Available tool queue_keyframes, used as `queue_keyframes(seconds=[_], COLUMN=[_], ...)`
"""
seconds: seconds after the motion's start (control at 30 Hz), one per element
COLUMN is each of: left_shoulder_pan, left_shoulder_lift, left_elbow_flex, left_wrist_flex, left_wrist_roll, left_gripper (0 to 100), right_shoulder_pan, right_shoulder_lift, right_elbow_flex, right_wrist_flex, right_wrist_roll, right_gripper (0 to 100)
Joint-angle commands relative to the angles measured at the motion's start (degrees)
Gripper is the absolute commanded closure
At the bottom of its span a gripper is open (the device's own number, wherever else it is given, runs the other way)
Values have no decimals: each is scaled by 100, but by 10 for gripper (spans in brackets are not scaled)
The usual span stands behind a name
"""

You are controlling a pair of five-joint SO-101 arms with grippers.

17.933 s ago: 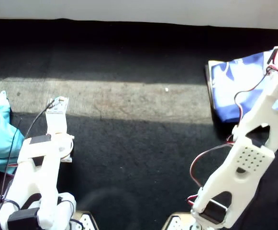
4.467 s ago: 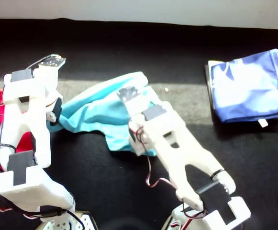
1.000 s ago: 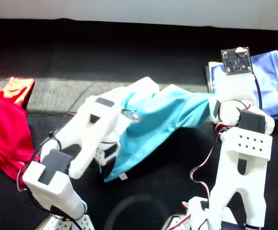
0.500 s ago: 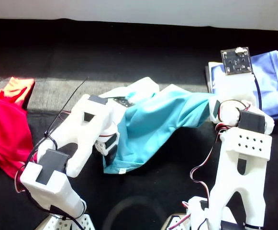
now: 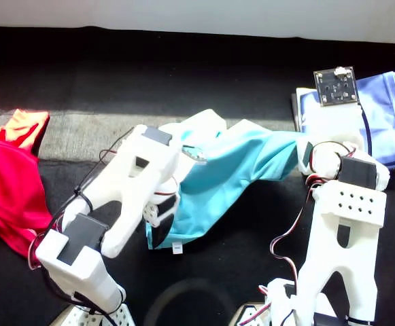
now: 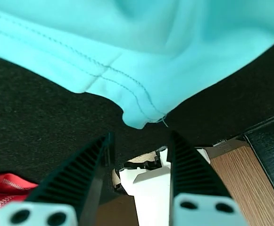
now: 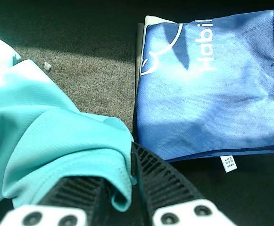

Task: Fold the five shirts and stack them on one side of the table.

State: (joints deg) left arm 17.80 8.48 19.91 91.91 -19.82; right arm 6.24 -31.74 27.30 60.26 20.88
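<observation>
- Currently the teal shirt (image 5: 231,170) (image 6: 127,42) (image 7: 42,141) is lying unfolded on the counter (image 5: 183,61). It is stretching away from the folded blue shirt (image 5: 391,129) (image 7: 207,103), with one end just beside it.
- The right end effector (image 7: 125,165) is pinching that near end of the teal shirt, close beside the blue shirt's edge. A fold of teal cloth is sitting squeezed between its ribbed black fingers.
- The left end effector (image 6: 140,136) is hanging over the teal shirt's other end, the one farthest from the blue shirt. Its fingers are standing spread and gripping nothing, and a stitched hem corner is showing just beyond their tips.
- The blue shirt is sitting folded into a flat rectangle, with a small white tag (image 7: 228,164) poking out from one edge.
- A red shirt (image 5: 7,183) is lying crumpled well apart from the blue shirt, beyond the teal shirt and the left arm.
- The counter is carrying a black cloth, and a band of sunlight is running across it from beside the blue shirt, under the teal shirt, toward the red one.
</observation>
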Motion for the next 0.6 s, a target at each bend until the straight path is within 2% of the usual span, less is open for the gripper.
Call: queue_keyframes(seconds=[0.0, 0.23, 0.57], left_shoulder_pan=[295, 760, 778], left_shoulder_lift=[-523, -1103, -593], left_elbow_flex=[-171, 207, 1130], left_wrist_flex=[132, 18, -1248], left_wrist_roll=[26, -18, 0], left_gripper=[816, 816, 816], right_shoulder_pan=[40, 40, 40], right_shoulder_lift=[-242, -242, -242], right_elbow_flex=[-31, -40, -40], right_wrist_flex=[4, 4, 4], right_wrist_roll=[62, 62, 62], right_gripper=[992, 992, 992])
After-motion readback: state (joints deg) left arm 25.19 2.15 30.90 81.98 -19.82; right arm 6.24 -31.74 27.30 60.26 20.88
